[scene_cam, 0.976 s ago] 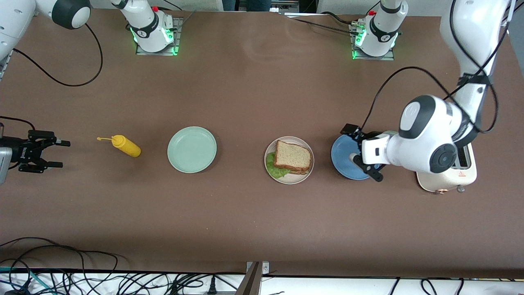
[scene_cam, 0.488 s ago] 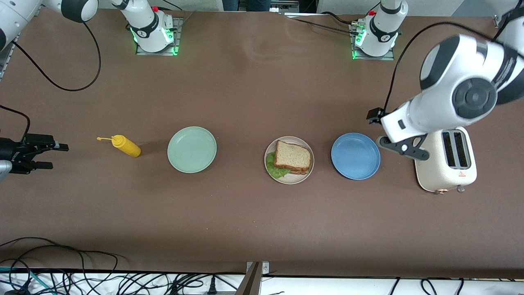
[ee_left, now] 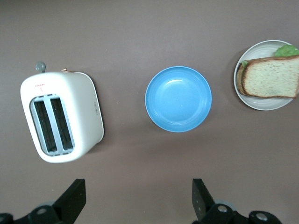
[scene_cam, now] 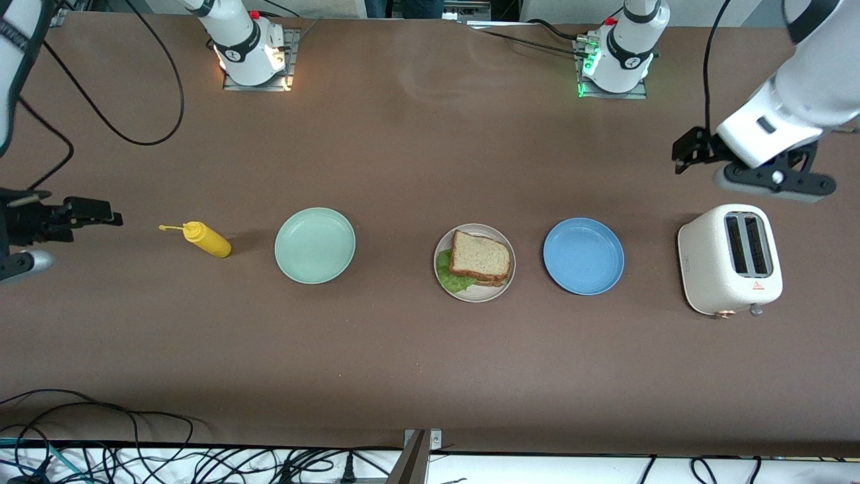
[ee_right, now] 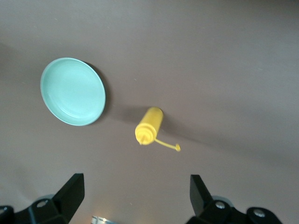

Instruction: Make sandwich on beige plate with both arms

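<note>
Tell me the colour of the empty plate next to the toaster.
Blue: the plate beside the toaster shows best in the left wrist view.

- The lower brown bread slice (scene_cam: 494, 279) and most of the ruffled green lettuce leaf (scene_cam: 451, 275) lie hidden under the top slice.
- The round beige plate (ee_left: 264, 104) is cut off in the left wrist view.
- The right arm's black two-finger gripper (scene_cam: 94, 211) is blurred.

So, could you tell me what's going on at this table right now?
The sandwich sits finished on the beige plate, between an empty blue plate and an empty green plate. Neither arm holds anything. The left gripper is open in the air by the toaster, and the right gripper is open past the mustard bottle, at the right arm's end.
</note>
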Robot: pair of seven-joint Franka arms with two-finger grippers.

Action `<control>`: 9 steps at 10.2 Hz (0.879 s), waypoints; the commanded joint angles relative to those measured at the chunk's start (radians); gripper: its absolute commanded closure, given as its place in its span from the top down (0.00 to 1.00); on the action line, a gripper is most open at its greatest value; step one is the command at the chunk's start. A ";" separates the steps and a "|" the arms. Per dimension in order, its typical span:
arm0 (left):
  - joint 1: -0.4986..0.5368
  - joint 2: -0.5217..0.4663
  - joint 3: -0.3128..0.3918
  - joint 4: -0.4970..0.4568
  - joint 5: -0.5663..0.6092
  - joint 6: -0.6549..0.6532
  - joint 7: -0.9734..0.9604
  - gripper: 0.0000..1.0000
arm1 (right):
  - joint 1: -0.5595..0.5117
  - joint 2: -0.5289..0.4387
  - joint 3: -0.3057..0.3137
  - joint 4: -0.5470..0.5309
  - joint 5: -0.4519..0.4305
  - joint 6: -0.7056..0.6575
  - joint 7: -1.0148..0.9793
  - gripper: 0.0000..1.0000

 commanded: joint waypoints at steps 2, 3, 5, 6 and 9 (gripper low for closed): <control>0.027 -0.075 0.027 -0.066 -0.056 0.028 0.023 1.00 | -0.046 -0.215 0.262 -0.315 -0.200 0.150 0.323 1.00; 0.019 -0.066 0.035 -0.069 -0.055 0.024 0.021 1.00 | -0.066 -0.257 0.296 -0.391 -0.220 0.214 0.336 1.00; 0.022 -0.043 0.033 -0.046 -0.051 -0.005 0.020 1.00 | -0.074 -0.323 0.298 -0.509 -0.209 0.302 0.347 1.00; 0.024 -0.028 0.033 -0.030 -0.049 -0.010 0.020 1.00 | -0.077 -0.401 0.298 -0.618 -0.209 0.389 0.420 1.00; 0.024 -0.026 0.033 -0.026 -0.048 -0.012 0.016 1.00 | -0.091 -0.403 0.296 -0.611 -0.211 0.396 0.413 1.00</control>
